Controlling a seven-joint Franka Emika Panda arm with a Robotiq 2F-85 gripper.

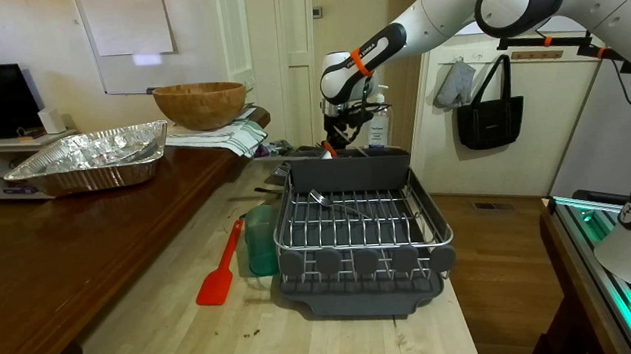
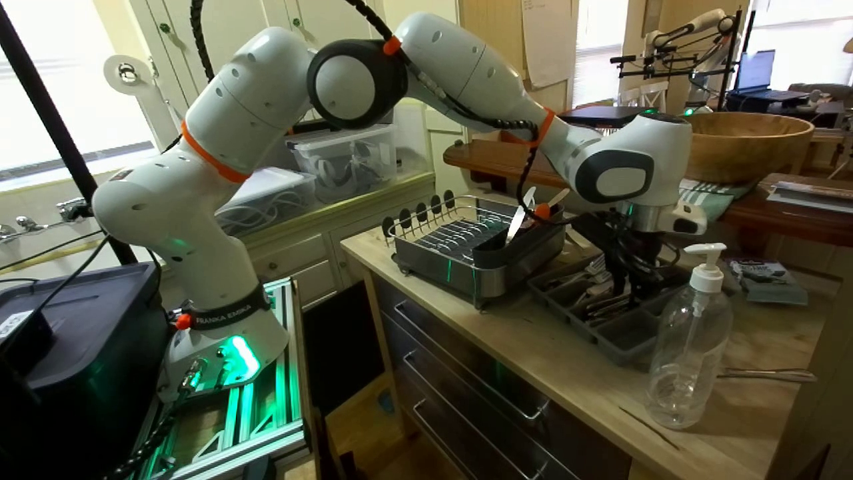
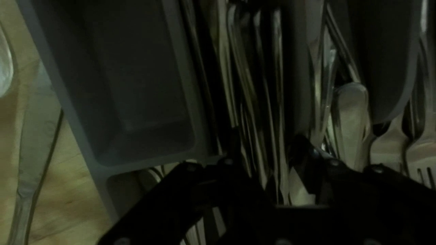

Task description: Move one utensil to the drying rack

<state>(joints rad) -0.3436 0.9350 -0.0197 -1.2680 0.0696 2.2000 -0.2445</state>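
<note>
The drying rack stands on the wooden counter and also shows in an exterior view. A fork lies across its wires. My gripper points down into the grey cutlery tray beside the rack. In the wrist view the gripper is open, its dark fingers apart on either side of several thin upright-edged utensils in one compartment. None appears clearly gripped. The picture is dark, and I cannot tell which is the thin dark long-handled utensil. The fingertips are hidden behind the rack in an exterior view.
A soap bottle stands close to the tray. A red spatula and a green cup are beside the rack. A white-bladed utensil sticks up from the rack's caddy. A knife lies beside the tray.
</note>
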